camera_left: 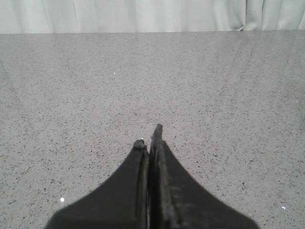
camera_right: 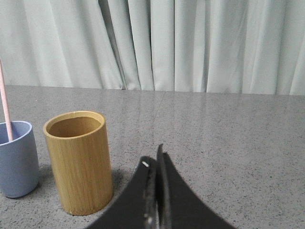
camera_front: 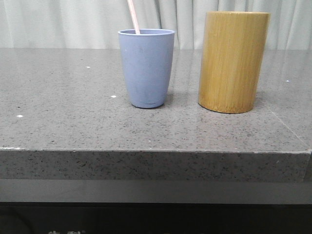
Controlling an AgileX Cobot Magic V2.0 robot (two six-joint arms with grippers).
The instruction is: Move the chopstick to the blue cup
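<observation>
The table edge (camera_front: 156, 165) was what sat closest in the front view, a thick grey speckled slab with a few tiny white flecks scattered across the top. A bit further back the blue cup (camera_front: 146, 68) was stood upright on it, and the chopstick (camera_front: 133, 17) was already parked inside, leaning toward the left and running out past the top of the picture. Just beside the cup, on its right and not touching, a taller bamboo holder (camera_front: 233, 61) was stood upright too. Pale curtains (camera_front: 58, 22) were hung behind the whole lot.

From the left wrist view, the left gripper (camera_left: 151, 138) was seen with its dark fingers pressed together, nothing caught between them, held over bare tabletop.

The right wrist view gave pretty much the same story: the right gripper (camera_right: 153, 157) was closed up tight with nothing in it, tips meeting at a point. The holder (camera_right: 77, 160) could be looked into from there, and no contents could be made out in the part of it that showed. The cup (camera_right: 16, 160) was cut off at the picture's edge, with the chopstick (camera_right: 5, 105) poking up out of it against the rim.
</observation>
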